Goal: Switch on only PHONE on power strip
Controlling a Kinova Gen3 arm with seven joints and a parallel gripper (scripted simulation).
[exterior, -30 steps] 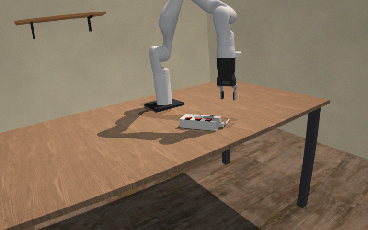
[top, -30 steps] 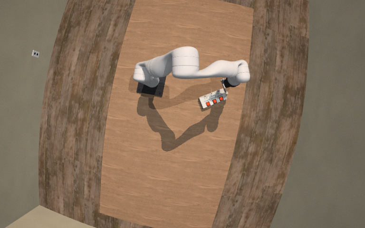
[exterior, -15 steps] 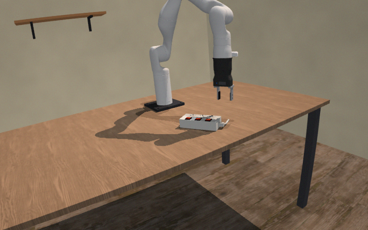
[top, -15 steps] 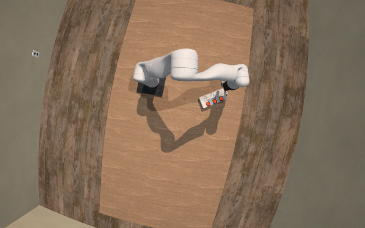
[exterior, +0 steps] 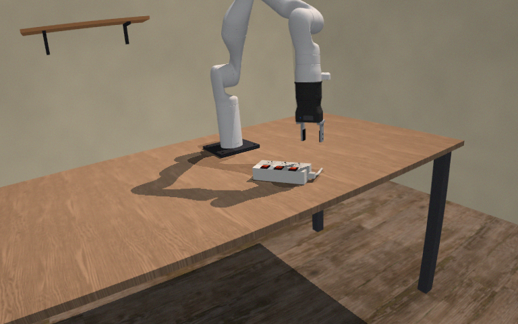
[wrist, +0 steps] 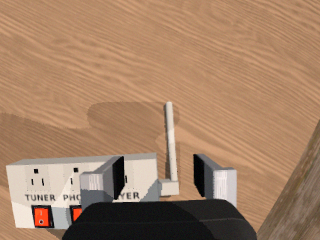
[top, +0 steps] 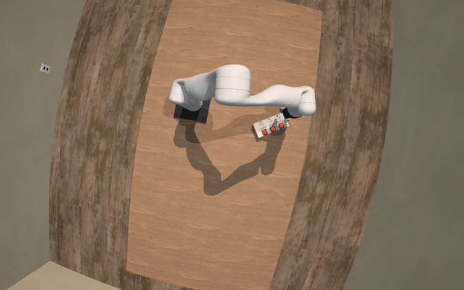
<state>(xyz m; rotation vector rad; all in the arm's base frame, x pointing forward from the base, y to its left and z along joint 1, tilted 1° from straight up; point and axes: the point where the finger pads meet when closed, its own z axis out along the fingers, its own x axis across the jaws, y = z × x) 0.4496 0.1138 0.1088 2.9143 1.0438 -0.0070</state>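
Note:
A white power strip (exterior: pixel 281 171) lies flat on the table, right way up, with three red rocker switches (top: pixel 272 128) in a row. It also shows in the overhead view (top: pixel 270 126) and the wrist view (wrist: pixel 83 190). There I read TUNER on the left label; the middle label starts with PHO; the third is partly hidden by a finger. A short white cord stub (wrist: pixel 171 143) sticks out of its end. My gripper (exterior: pixel 311 134) is open and empty, well above the strip's cord end. In the wrist view the fingers straddle that end.
The arm's black base plate (exterior: pixel 231 148) stands behind the strip. The table's right edge (exterior: pixel 394 174) is close to the strip. A wall shelf (exterior: pixel 83 25) hangs at the far left.

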